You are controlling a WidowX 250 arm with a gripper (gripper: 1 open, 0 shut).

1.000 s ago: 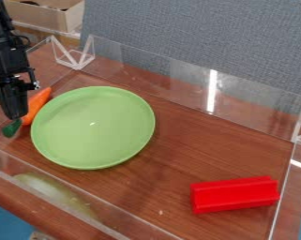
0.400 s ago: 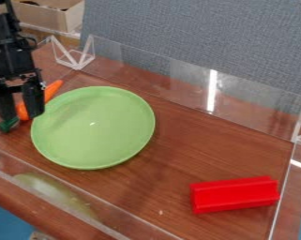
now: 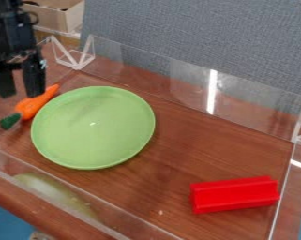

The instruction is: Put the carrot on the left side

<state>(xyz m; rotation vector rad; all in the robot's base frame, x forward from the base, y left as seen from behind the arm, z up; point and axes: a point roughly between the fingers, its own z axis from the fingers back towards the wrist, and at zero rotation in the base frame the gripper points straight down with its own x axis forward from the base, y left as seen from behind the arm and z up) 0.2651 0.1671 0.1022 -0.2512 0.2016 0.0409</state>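
Note:
The small orange carrot [image 3: 35, 103] with its dark green top [image 3: 10, 121] lies on the wooden table at the far left, just beside the left rim of the green plate [image 3: 97, 127]. My black gripper [image 3: 18, 82] hangs above the carrot, apart from it. Its fingers [image 3: 35, 77] stand open with nothing between them.
A red rectangular block [image 3: 235, 194] lies at the front right. Clear acrylic walls [image 3: 228, 89] fence the table at the back, right and front. A pale yellowish thing [image 3: 46, 189] shows behind the front wall at the lower left. Cardboard boxes [image 3: 52, 14] stand behind, upper left.
The gripper opened, let go of the carrot and rose. The carrot now lies alone on the table next to the plate.

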